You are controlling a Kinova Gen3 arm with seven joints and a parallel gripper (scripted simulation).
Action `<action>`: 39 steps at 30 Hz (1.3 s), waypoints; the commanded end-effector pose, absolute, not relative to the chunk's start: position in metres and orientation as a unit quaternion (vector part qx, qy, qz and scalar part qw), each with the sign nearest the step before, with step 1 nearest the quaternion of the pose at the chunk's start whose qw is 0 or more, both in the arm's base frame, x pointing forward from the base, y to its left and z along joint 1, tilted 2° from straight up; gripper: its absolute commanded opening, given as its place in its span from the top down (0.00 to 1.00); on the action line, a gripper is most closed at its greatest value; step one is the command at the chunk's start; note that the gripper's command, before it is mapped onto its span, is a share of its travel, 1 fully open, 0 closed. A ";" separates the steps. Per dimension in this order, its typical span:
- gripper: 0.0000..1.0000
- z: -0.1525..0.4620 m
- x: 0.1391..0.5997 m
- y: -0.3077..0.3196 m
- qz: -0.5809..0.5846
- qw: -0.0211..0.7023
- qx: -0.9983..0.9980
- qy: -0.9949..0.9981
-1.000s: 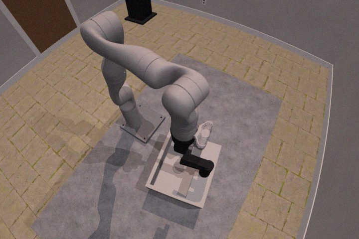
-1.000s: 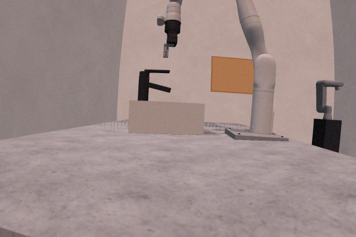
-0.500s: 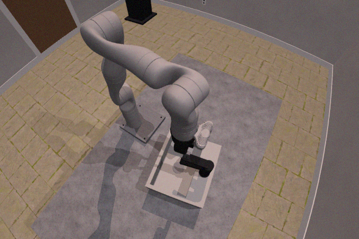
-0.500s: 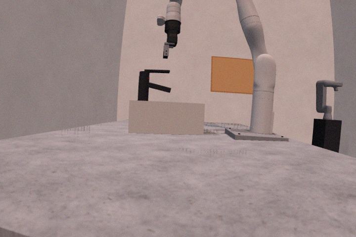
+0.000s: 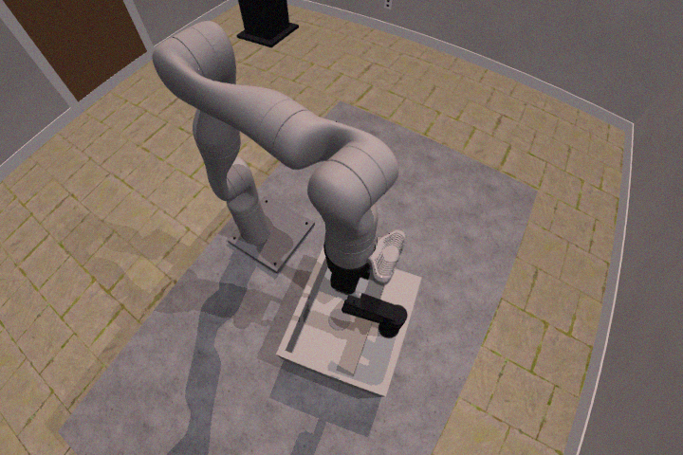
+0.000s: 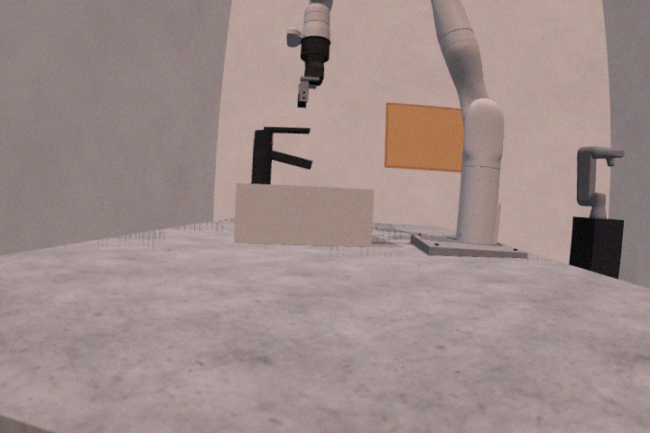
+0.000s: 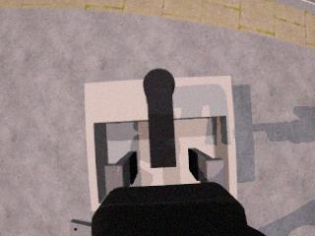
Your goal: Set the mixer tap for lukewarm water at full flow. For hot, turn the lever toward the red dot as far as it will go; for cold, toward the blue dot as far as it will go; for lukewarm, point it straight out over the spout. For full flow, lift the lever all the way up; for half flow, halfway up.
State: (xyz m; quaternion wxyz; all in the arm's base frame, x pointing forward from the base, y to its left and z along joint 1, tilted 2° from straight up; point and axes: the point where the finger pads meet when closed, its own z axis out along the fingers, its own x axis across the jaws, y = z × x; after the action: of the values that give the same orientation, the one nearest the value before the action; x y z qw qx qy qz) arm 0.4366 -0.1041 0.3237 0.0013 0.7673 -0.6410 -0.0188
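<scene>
A black mixer tap (image 5: 391, 320) (image 6: 261, 155) stands at one end of a pale rectangular basin (image 5: 407, 289) (image 6: 305, 214) (image 7: 105, 101). Its lever (image 6: 286, 130) (image 7: 160, 125) (image 5: 366, 306) lies flat on top of the body and points straight out over the slanted spout (image 6: 291, 160). A red dot (image 6: 270, 143) shows on the body's side. My gripper (image 6: 302, 96) (image 7: 162, 160) (image 5: 355, 295) is open and empty. It points straight down and hangs a short way above the lever's free end, with one finger on each side of it in the wrist view.
The arm's base plate (image 5: 272, 241) (image 6: 464, 247) sits beside the basin on the grey mat (image 5: 460, 225). A grey tap-like fixture (image 6: 594, 173) on a black pedestal (image 6: 596, 244) (image 5: 265, 21) stands far off. An orange panel (image 6: 422, 136) is on the back wall.
</scene>
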 end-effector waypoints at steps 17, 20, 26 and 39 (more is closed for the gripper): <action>0.00 0.323 0.437 -0.104 -0.018 0.001 0.767 -0.641; 0.00 0.321 0.437 -0.104 -0.018 0.001 0.767 -0.641; 0.00 0.317 0.437 -0.104 -0.018 0.001 0.768 -0.641; 0.00 0.297 0.436 -0.104 -0.018 0.001 0.768 -0.641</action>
State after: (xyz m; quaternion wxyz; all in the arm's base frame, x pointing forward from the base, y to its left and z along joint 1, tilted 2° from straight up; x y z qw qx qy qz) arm 0.4375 -0.1043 0.3003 0.0001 0.7676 -0.6407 -0.0167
